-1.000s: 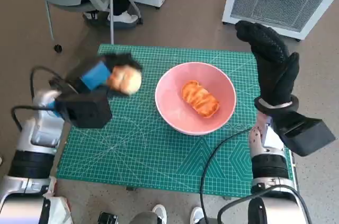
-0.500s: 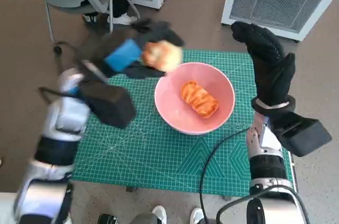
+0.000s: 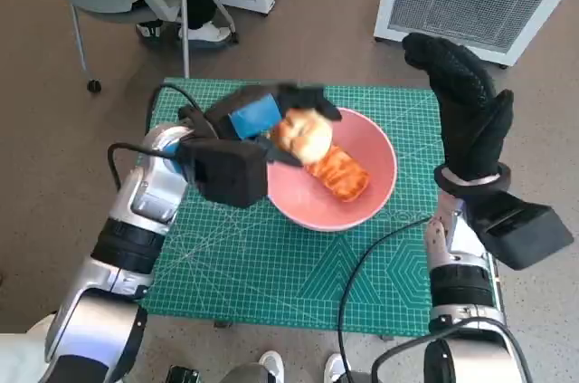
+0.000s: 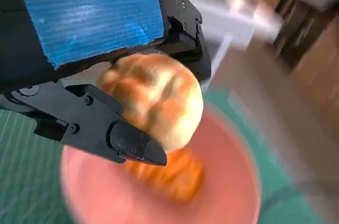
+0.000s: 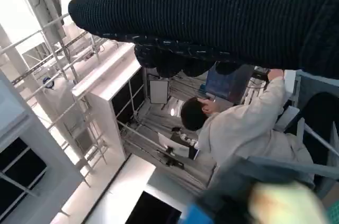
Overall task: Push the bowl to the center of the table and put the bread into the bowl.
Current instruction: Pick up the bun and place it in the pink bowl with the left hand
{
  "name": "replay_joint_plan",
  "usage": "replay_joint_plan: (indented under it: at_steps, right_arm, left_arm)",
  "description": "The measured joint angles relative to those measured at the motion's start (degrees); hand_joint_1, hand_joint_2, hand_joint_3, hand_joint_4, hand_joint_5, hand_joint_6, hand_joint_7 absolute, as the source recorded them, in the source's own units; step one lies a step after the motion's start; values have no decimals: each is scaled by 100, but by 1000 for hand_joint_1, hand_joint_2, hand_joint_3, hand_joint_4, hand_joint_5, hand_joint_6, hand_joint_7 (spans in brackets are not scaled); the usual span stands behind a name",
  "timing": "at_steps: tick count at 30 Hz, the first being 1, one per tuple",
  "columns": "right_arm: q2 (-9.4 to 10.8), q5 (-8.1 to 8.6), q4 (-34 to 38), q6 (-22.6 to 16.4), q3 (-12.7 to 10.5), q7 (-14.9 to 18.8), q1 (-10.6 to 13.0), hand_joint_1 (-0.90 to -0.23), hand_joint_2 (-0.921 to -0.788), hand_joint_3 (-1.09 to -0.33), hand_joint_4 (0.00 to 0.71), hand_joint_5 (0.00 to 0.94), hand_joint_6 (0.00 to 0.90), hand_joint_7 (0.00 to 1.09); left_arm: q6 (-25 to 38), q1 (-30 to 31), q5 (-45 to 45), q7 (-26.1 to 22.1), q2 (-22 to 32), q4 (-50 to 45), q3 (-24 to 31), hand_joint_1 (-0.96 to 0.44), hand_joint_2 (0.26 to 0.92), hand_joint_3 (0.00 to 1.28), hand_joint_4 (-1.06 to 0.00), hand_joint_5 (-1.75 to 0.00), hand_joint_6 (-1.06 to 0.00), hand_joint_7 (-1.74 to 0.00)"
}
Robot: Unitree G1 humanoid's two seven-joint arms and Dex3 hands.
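The left hand [image 3: 271,125] grips a round bread roll [image 3: 302,136] over the pink bowl [image 3: 375,188]; soft and light, it likely wants gentle side pressure, while the right hand [image 3: 466,111] hangs empty, fingers apart.

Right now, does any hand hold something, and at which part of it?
The left hand holds a round bread roll by its sides, over the pink bowl. The right hand holds nothing.
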Motion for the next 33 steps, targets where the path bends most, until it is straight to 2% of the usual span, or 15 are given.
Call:
replay_joint_plan:
  at_steps: [5,17,23,28,33]
  right_arm:
    - [-5,-2,-5,-13,-11,-16,9,-629,-921,-718,382,1,224,322]
    - [-29,-12,10,-135,-25,-89,6,-605,-921,-742,383,1,217,318]
    - [-54,-7,10,-145,-33,-112,-12,-594,-921,-747,383,1,214,316]
    - [-64,20,-25,-96,-34,-112,-42,-588,-921,-749,385,2,218,316]
    - [-71,39,-128,20,-33,-112,-82,-586,-921,-754,386,2,222,316]
  left_arm:
    - [-35,1,-3,-35,1,-4,16,-445,920,34,-9,-2,-163,-22]
    - [-812,133,-329,521,-106,87,351,-507,921,80,1,1,-161,-17]
    - [-1139,239,-783,855,-249,93,780,-456,921,137,-97,-39,-248,-60]
    - [-1575,408,-1252,1377,-541,43,1237,-417,921,242,-212,-68,-326,-97]
    - [-1864,688,-1769,1759,-960,-180,1568,-411,921,293,-262,-74,-345,-112]
